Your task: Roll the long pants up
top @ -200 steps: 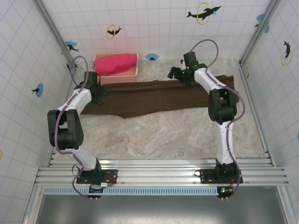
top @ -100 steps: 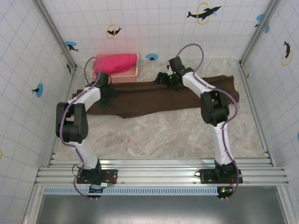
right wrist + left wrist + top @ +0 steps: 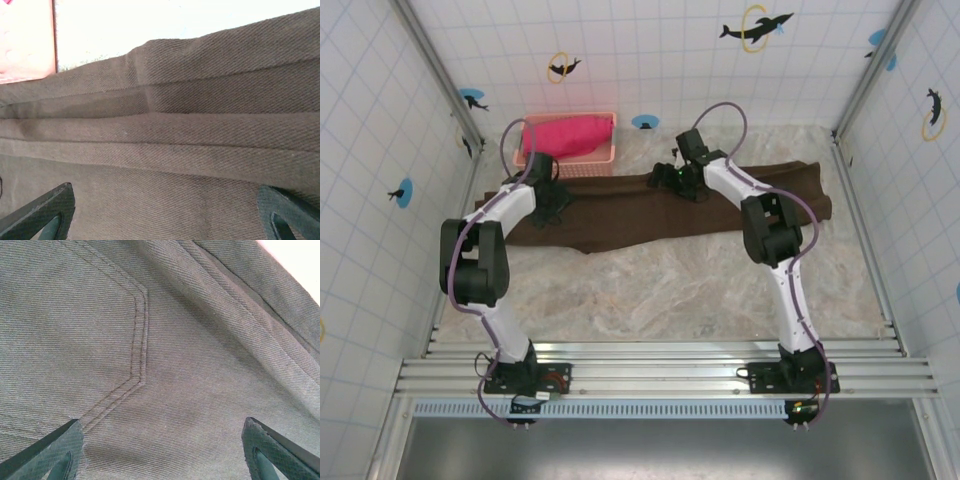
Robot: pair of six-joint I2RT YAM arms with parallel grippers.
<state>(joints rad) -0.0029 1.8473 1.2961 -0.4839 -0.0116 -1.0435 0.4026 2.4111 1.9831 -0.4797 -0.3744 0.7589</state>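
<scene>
Long pants [image 3: 650, 210] lie spread out lengthwise across the far part of your table [image 3: 660, 290], left to right, just in front of the pink basket [image 3: 570, 150]. Your left gripper [image 3: 161, 424] hangs close over their left end (you can see a stitched pocket seam [image 3: 142, 335] above the fingers), jaws spread wide and gripping nothing. Your right gripper [image 3: 164, 189] sits above the far edge of the long pants near the middle, jaws equally wide, over lengthwise folds.
</scene>
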